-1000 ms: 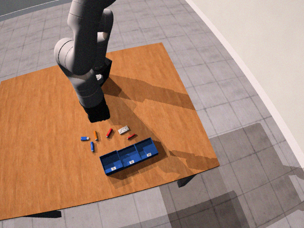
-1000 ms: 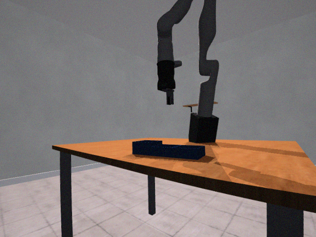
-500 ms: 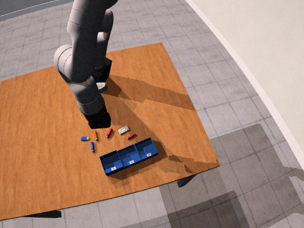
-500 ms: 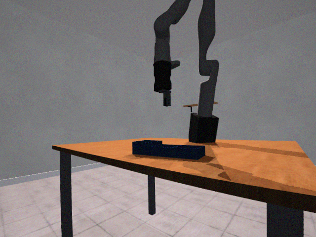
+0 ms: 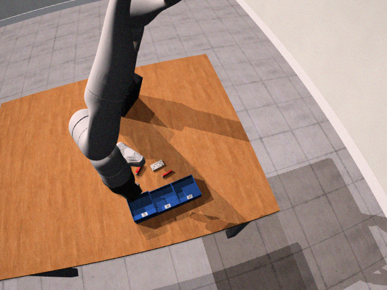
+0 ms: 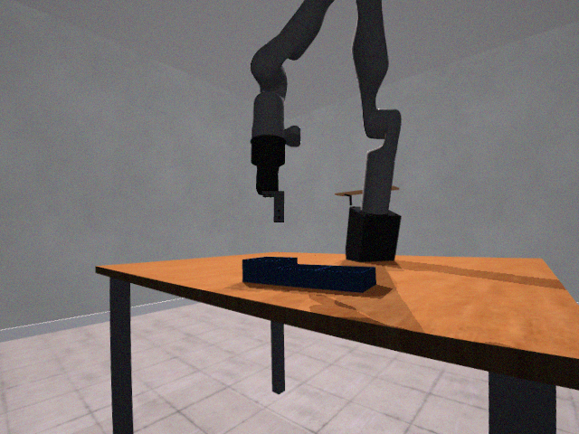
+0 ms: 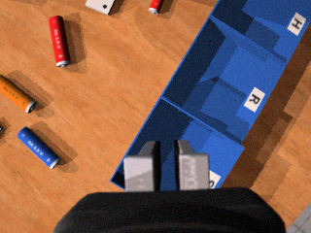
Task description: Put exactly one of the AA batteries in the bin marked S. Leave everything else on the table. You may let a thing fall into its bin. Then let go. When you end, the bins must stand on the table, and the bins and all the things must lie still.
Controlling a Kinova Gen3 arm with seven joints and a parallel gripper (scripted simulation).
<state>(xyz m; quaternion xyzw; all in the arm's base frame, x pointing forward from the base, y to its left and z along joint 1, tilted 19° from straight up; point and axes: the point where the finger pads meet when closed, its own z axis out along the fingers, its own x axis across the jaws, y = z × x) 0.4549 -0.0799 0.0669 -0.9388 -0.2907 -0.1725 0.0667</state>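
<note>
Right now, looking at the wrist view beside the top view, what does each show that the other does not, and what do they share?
Only the wrist view: the orange battery and the blue battery.
Only the top view: the black base and two table legs.
Both: the row of blue bins, the two red cylinders and the white tile, cut off in the wrist view.

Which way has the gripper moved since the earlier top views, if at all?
Yes: the gripper has moved toward the blue bins, now overlapping the S end, where earlier it hung clear beyond the batteries.
</note>
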